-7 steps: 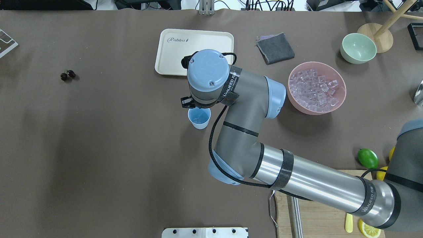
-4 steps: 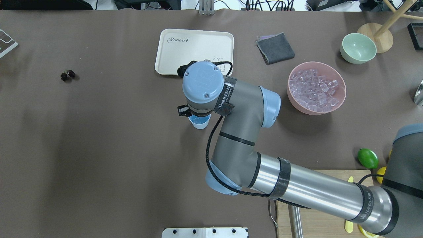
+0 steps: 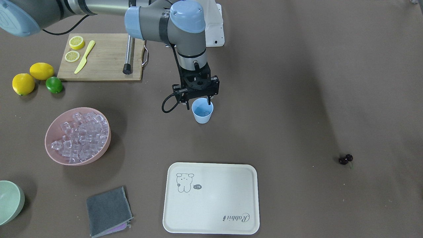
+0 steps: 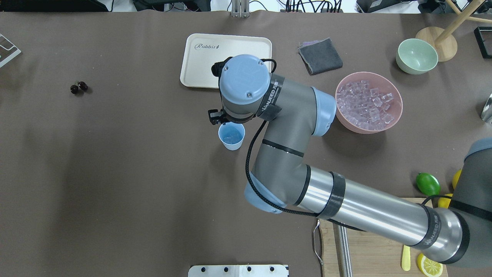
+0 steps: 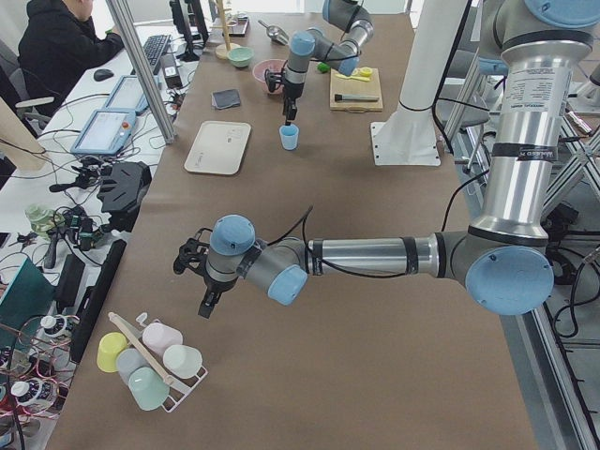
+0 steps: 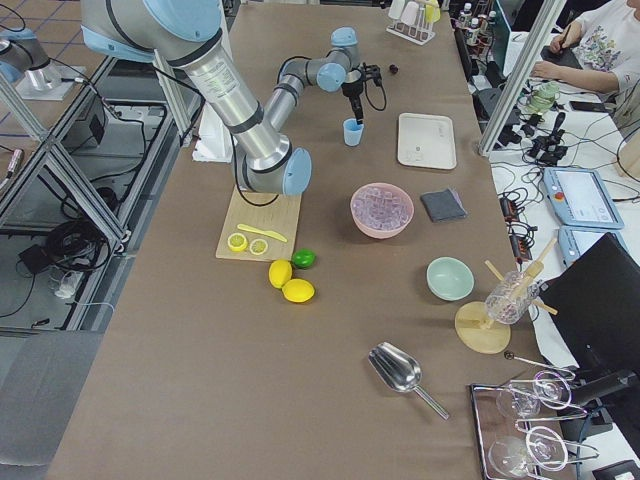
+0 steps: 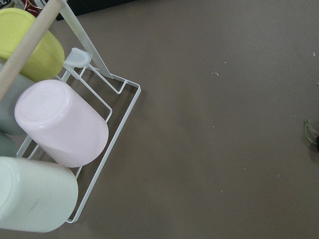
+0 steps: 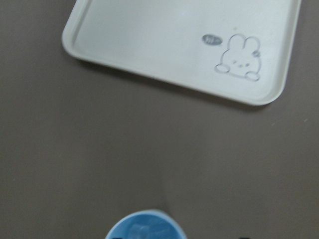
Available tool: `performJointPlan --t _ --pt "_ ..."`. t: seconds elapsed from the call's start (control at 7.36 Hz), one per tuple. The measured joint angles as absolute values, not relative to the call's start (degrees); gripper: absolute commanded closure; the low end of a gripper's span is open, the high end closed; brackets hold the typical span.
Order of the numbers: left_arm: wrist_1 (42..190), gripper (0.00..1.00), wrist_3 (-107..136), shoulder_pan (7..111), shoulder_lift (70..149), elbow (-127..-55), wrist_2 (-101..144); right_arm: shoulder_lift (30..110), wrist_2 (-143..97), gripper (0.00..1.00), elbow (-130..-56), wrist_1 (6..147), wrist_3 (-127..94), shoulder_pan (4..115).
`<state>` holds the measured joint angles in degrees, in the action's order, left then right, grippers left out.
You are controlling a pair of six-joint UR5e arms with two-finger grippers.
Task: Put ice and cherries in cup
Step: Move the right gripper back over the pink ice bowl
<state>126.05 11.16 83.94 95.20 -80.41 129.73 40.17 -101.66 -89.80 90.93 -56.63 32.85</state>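
- The right gripper [image 3: 198,101] is mostly hidden in the overhead view beneath its own wrist. The front view shows its fingers spread apart and holding nothing.
- In the right wrist view the cup [image 8: 145,230] is cut off by the lower edge. A few cubes of ice [image 8: 143,231] show inside it, blurred.
- The left gripper [image 5: 208,303] shows only small in the left side view, and its own camera catches none of its fingers. I cannot tell whether it is open or closed.
- A thin green stem [image 7: 309,134] is cut off at the right edge of the left wrist view.
- The right arm reaches across to the middle of the table, wrist vertical and gripper pointing straight down just above the cup's rim.
- The cup stands upright on the table, between the tray [image 3: 218,195] and the robot's base.
- The left arm stretches low along the table, gripper pointing down, near a cup rack [image 5: 150,361].
- The cherries [image 3: 345,159] lie on the bare table, well apart from the cup, towards the robot's left.
- A pink bowl [image 4: 368,130] heaped with more ice sits on the cup's other side, near the right arm's elbow.
- Beyond the bowl lie a grey cloth [image 4: 321,55] and a green bowl [image 4: 417,55].
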Motion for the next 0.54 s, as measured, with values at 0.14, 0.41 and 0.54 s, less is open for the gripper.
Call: performJointPlan --t 0.14,0.41,0.54 --pt "126.1 0.02 11.2 83.9 95.2 -80.5 129.7 42.0 -106.5 0.02 -90.5 91.4 -52.3 38.3" --pt "126.0 0.02 11.2 83.9 95.4 -80.4 129.7 49.4 -113.0 0.02 -92.5 91.4 -39.9 46.6" --pt "126.0 0.02 11.2 83.9 95.5 -80.4 129.7 53.2 -115.1 0.02 -93.1 91.0 -34.0 49.0"
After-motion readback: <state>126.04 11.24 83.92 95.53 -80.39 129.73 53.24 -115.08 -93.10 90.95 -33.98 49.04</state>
